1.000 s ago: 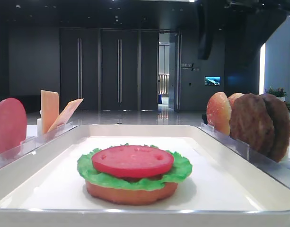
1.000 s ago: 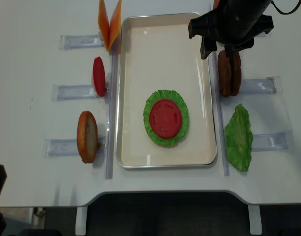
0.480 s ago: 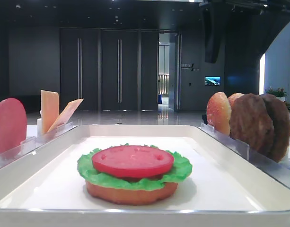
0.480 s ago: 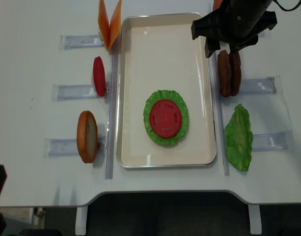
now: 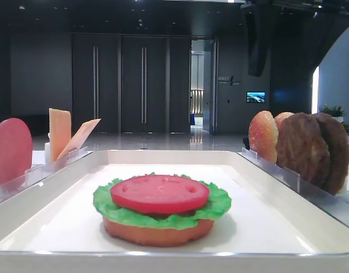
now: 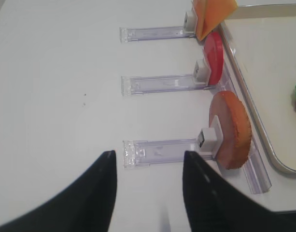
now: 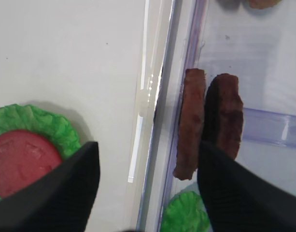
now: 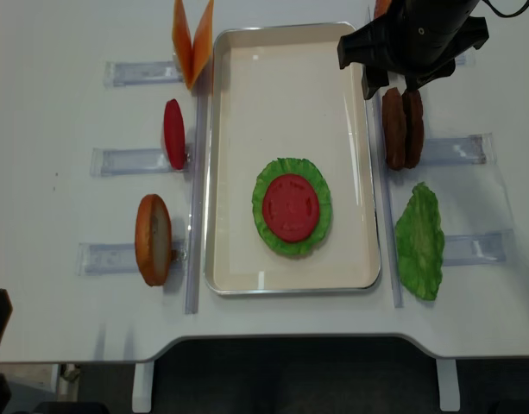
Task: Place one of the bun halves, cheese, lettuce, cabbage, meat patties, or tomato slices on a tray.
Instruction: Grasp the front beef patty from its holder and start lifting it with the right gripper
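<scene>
Two patties [image 5: 313, 149] are seen standing on edge in the rack on the right in the low front view, pressed together, with a bun half [image 5: 263, 135] just behind them. The stack so far sits mid-tray [image 5: 60, 196]: bun base, lettuce [image 5: 217, 203], tomato [image 5: 160, 193] on top. The right claw is caught here, above the patties.

From the right wrist, the right claw [image 7: 145, 174] is held with its fingers spread wide and nothing between them. The tray rim and the nearer patty [image 7: 190, 123] fall inside the gap, and the far patty [image 7: 226, 116] is partly covered by the right-hand finger. So the risk, probably: if it's closed from here, both patties could get pinched at once, or the rim clipped.

From the left wrist, the left claw [image 6: 148, 181] is parked with fingers apart over bare desk [image 6: 56, 92], near a bun half [image 6: 232, 125] in its rack. Nothing's held.

From overhead, the right arm is seen above the far end of the patties [image 8: 403, 128], beside the tray [image 8: 247, 78]. A patty knocked flat or dragged out of the rack would be the other worry, since they're only leaning there.
</scene>
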